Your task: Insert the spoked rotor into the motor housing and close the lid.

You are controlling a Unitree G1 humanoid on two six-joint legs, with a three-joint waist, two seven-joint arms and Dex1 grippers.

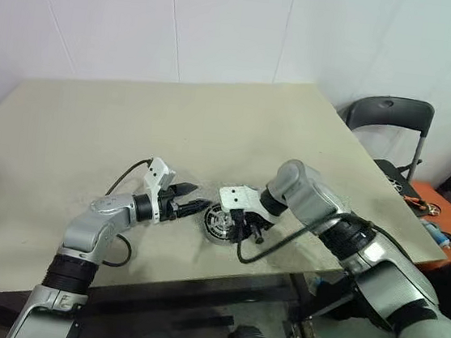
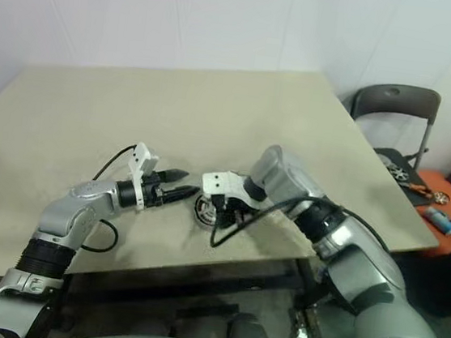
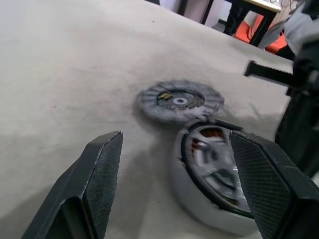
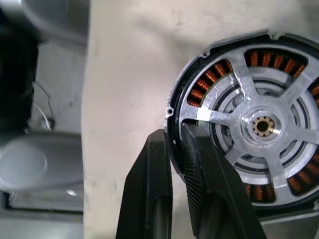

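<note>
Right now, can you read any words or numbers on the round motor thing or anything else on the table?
No readable text anywhere.
Motor housing: copper windings and silver spokes, no words or numbers.
Lid: a small yellowish mark by its hub, too blurred to read.
Table: no markings.

Housing (image 4: 174, 129) bare silver metal, copper windings inside; rotor (image 4: 259, 124) smooth brushed metal, brass-coloured hub. Lid (image 3: 180, 101) dull grey metal. Fingers (image 3: 92, 186) matt black, textured pads. Table (image 1: 91, 129) matt beige, scuffed.
</note>
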